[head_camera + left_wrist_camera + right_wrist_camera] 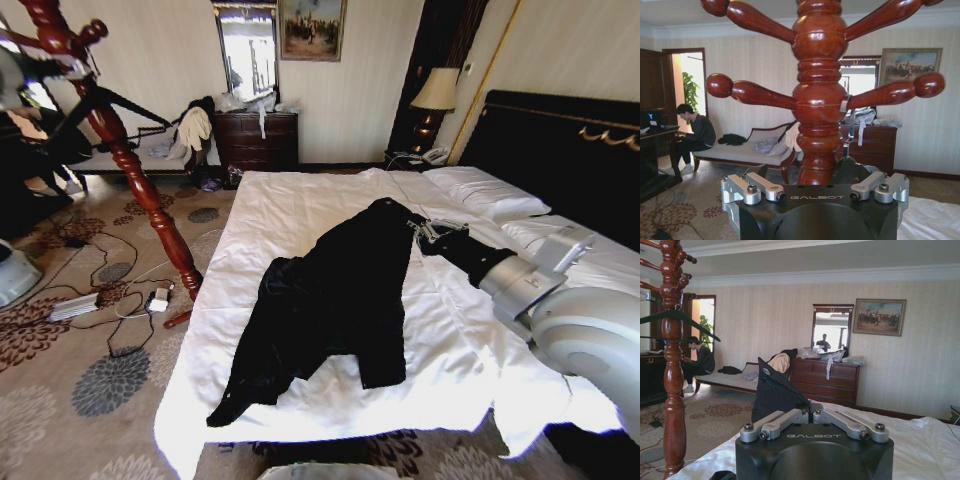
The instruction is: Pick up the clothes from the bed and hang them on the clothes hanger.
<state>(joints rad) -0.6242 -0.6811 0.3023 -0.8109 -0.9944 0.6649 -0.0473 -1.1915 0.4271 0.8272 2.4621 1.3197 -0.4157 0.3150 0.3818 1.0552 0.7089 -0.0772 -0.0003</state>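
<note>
The black jacket (330, 300) lies spread across the white bed (300, 200), with one sleeve trailing toward the foot edge. My right gripper (424, 233) reaches in from the right and is shut on the jacket's top corner. In the right wrist view, the right gripper (813, 412) pinches a peak of black fabric (774, 392) lifted above the bed sheet (920, 440). The black clothes hanger (130, 103) hangs on the wooden coat stand (140, 180) left of the bed, and the hanger (696, 326) also appears in the right wrist view. My left gripper (815, 192) is open, close up against the stand's post (817, 100).
Cables and a power strip (75, 305) litter the carpet by the stand's foot. White pillows (490, 195) and a black headboard (560, 150) lie at the far right. A dresser (258, 140) and a cluttered bench (150, 155) line the back wall. A person (695, 135) sits at a desk.
</note>
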